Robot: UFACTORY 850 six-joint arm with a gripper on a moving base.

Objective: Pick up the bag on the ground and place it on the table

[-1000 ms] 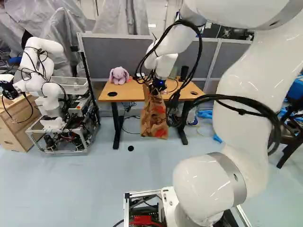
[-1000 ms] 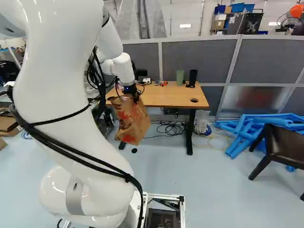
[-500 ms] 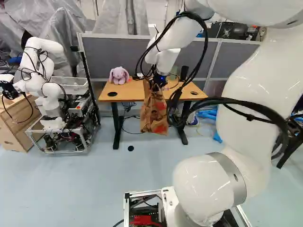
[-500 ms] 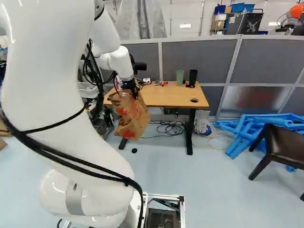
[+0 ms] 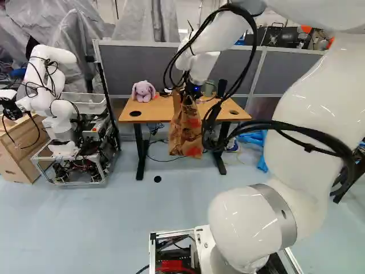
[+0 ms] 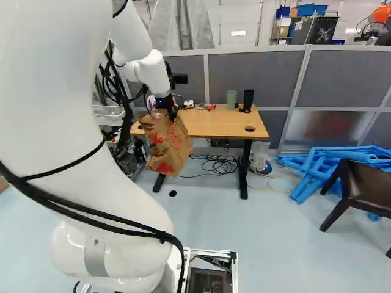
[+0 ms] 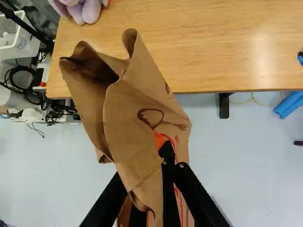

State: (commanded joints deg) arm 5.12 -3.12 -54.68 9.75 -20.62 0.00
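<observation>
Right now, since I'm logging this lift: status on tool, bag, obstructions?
Tool shut on paper bag. Bag hanging clear of floor, not set down. Table edge possibly in the way.

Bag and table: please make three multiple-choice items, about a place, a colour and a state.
1. Where does the plush rabbit sit?
A. inside the bag
B. on the table
C. under the chair

2. Which colour are the tubes near the chair?
A. blue
B. green
C. red

3. How is the paper bag?
A. flat on the table
B. on the floor
C. hanging from the claw

1 B: left base view shows it there.
2 A: blue in right base view.
3 C: the claw pinches its upper part.
</observation>
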